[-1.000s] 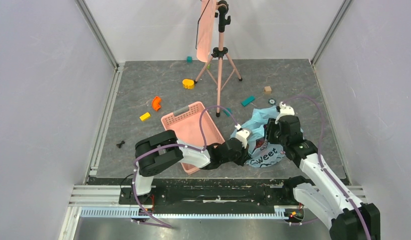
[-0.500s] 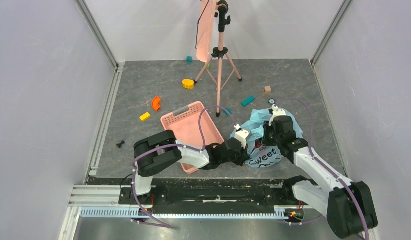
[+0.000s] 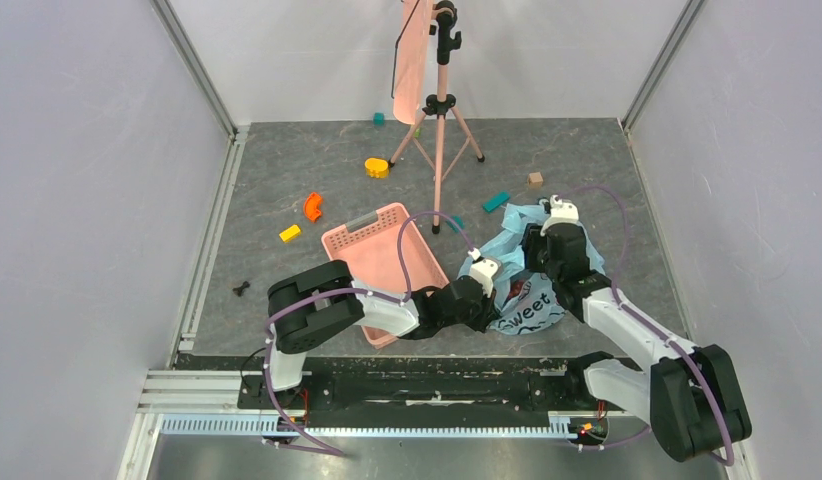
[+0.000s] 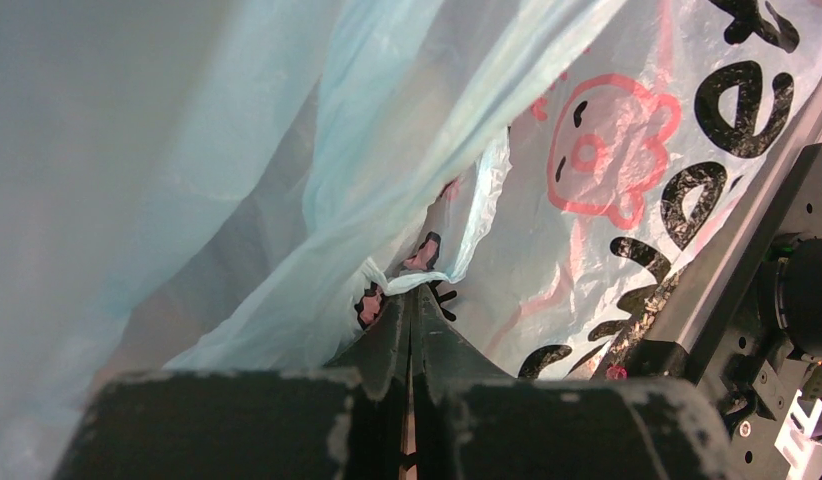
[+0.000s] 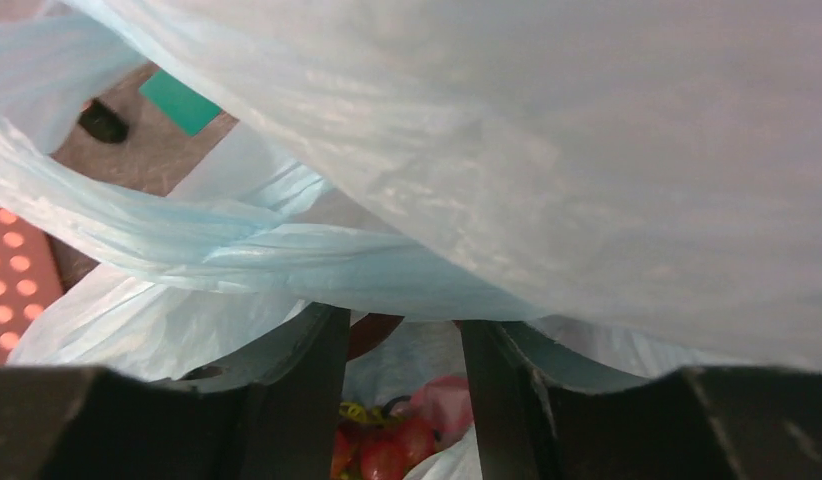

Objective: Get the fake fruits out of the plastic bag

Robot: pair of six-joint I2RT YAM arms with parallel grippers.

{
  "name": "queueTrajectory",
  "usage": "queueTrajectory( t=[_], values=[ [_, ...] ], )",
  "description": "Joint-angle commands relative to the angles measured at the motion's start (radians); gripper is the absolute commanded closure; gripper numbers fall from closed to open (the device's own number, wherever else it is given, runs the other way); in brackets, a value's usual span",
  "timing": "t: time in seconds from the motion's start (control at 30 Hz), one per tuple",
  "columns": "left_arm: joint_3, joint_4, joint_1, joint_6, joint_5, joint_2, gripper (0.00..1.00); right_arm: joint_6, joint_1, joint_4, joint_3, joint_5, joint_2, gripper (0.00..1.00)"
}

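Observation:
The light-blue plastic bag (image 3: 511, 238) lies right of the pink basket, its white "Sweet" panel (image 3: 533, 314) facing the near edge. My left gripper (image 3: 484, 284) is shut on a fold of the bag's edge (image 4: 423, 283). My right gripper (image 3: 538, 262) is open, and its fingers reach in under the bag's plastic (image 5: 547, 150). In the right wrist view its tips (image 5: 405, 325) sit below a blue fold. Between them I see glossy red fake fruits (image 5: 387, 455) and a dark-red rounded piece (image 5: 379, 331), not gripped. The fruits are partly hidden in the top view.
The pink basket (image 3: 359, 246) lies left of the bag, under my left arm. A pink tripod stand (image 3: 439, 120) stands at the back. Toy blocks lie scattered: orange (image 3: 313, 206), yellow (image 3: 289, 233), yellow (image 3: 376, 167), teal (image 3: 496, 201), brown (image 3: 535, 179).
My right gripper has moved farther back, deeper into the bag's mouth. My left gripper has stayed shut on the bag's edge.

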Motion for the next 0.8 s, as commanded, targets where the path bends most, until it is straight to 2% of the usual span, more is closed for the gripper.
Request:
queueTrajectory(
  t=[0.0, 0.17, 0.33, 0.53, 0.77],
  values=[
    [-0.013, -0.009, 0.007, -0.026, -0.006, -0.024, 0.98, -0.024, -0.006, 0.062, 0.06, 0.16, 0.03, 0.49],
    [-0.013, -0.011, 0.007, -0.026, -0.006, -0.022, 0.98, -0.045, -0.006, 0.074, 0.09, 0.237, 0.069, 0.41],
    [-0.006, -0.012, 0.009, -0.025, -0.001, -0.014, 0.98, -0.066, -0.006, 0.075, 0.087, 0.314, 0.064, 0.39],
    [0.006, -0.014, 0.008, -0.025, 0.012, 0.0, 0.98, -0.065, -0.009, 0.002, 0.102, 0.474, 0.093, 0.27],
    [0.003, -0.013, 0.008, -0.026, 0.009, 0.001, 0.98, 0.0, -0.028, -0.09, 0.134, 0.488, 0.173, 0.14]
  ],
)
